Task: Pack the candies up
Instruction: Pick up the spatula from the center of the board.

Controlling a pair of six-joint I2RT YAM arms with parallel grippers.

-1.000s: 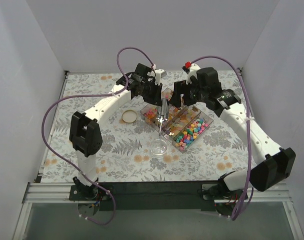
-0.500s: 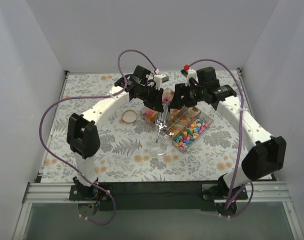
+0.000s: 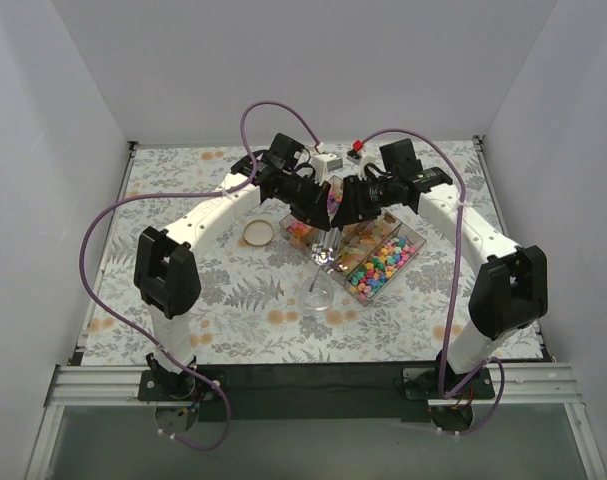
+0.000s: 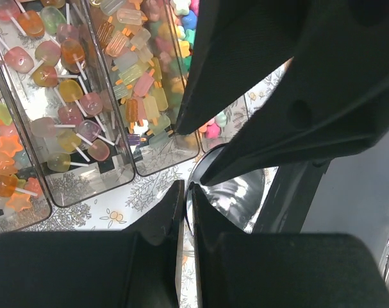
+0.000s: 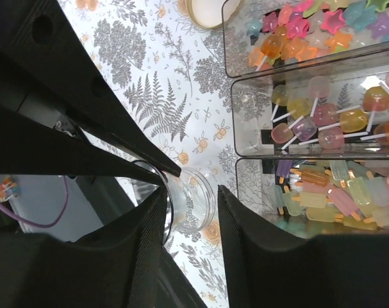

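Observation:
The small bright mixed candies (image 3: 378, 265) fill the nearest compartment of a clear tray (image 3: 415, 243); they also show at the top of the left wrist view (image 4: 189, 18). My left gripper (image 4: 186, 187) is shut on the thin rim of a shiny metal funnel (image 4: 236, 192), which it holds above a clear jar (image 3: 319, 293). My right gripper (image 5: 191, 192) is open, its fingers on either side of the funnel's rim (image 5: 154, 173); the rim is by its left finger. Both grippers (image 3: 323, 212) (image 3: 347, 212) meet over the trays.
Other clear compartments hold lollipops (image 5: 329, 119), star sweets (image 5: 309, 29) and popsicle-shaped sweets (image 4: 140, 77). A round tan lid (image 3: 257, 233) lies left of the trays on the fern-printed cloth (image 3: 183, 200). White walls enclose the table on three sides.
My right arm has swung left and in, closing up beside the left gripper. The funnel has stayed at about the same height.

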